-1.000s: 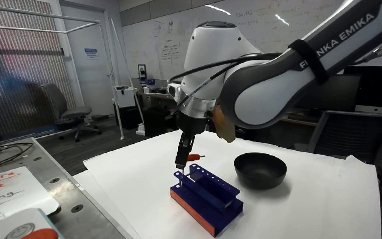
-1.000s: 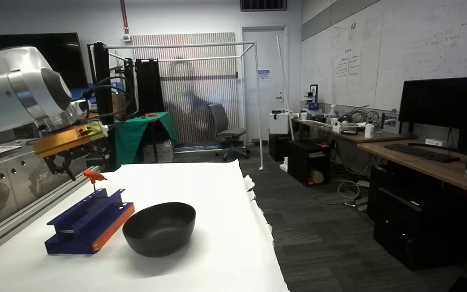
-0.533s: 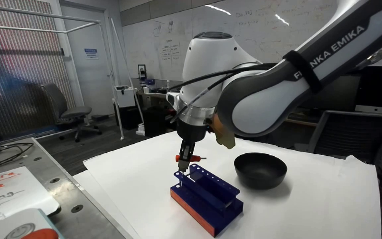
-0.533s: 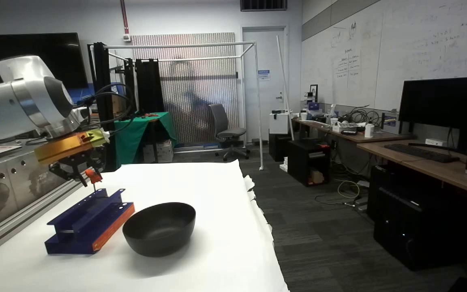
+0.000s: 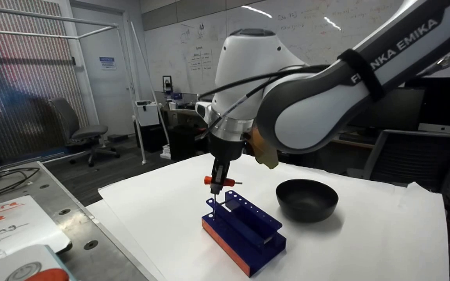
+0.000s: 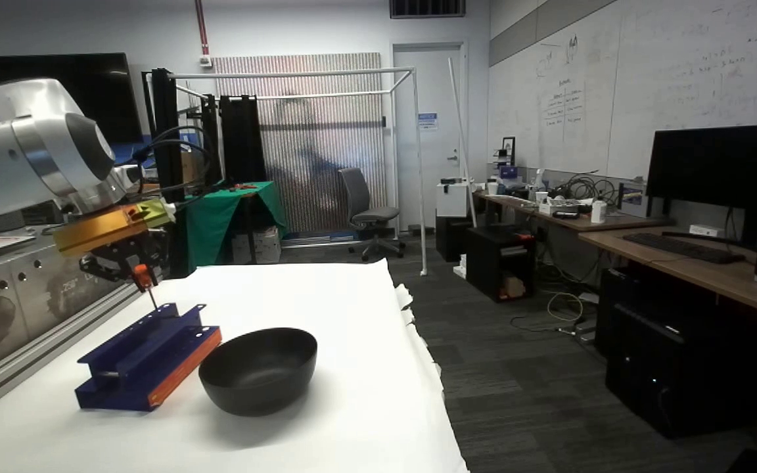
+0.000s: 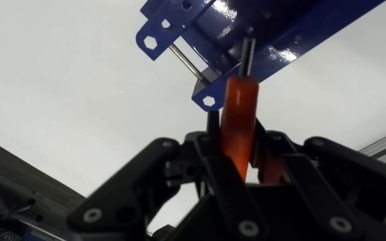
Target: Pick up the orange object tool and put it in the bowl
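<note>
You've got gripper point(image 7: 236, 129) clamped on orange tool point(image 7: 240, 100), middle of handle point(image 5: 230, 182), prob against twisting. Shaft point(image 5: 215, 200) points down at far end of blue rack point(image 5: 244, 231), likely its stand; can't tell if tip's free. Black bowl point(image 5: 307, 214) right of rack, keeps carry short imo.

Looks down past the gripper point(image 7: 236, 120), close above the blue rack point(image 7: 273, 33), in the wrist view — across the white tabletop point(image 5: 385, 234), farther off, in both exterior views, with rack, bowl point(image 5: 307, 201) and door point(image 6: 437, 151) shared.

Robotics lab, robot arm point(image 5: 311, 121), whiteboard point(image 6: 674, 85) (faint handwriting), computer monitor point(image 6: 727, 171)
</note>
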Tool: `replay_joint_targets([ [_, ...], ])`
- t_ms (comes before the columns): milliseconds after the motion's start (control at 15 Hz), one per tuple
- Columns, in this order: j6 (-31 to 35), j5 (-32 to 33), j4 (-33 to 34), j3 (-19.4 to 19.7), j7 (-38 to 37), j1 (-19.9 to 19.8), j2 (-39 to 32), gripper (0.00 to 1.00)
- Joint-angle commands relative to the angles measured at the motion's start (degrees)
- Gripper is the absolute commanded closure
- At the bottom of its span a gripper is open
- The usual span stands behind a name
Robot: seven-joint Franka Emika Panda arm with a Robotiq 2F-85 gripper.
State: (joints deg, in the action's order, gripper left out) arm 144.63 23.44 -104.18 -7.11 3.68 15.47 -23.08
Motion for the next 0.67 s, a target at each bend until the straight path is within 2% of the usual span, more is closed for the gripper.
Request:
replay_joint_targets([
  [0,-2.8,-1.4,-2.8,-0.4,0.1,-0.1,8.8,0.89],
  [200,-7.9,-3.2,-2.6,-0.9,-0.1,-0.8,15.3,0.89],
  [400,-14.5,5.2,-3.8,0.9,-6.2,-0.9,21.9,0.89],
  [600,-21.9,10.1,-7.2,0.8,-10.4,-3.6,25.6,0.90],
])
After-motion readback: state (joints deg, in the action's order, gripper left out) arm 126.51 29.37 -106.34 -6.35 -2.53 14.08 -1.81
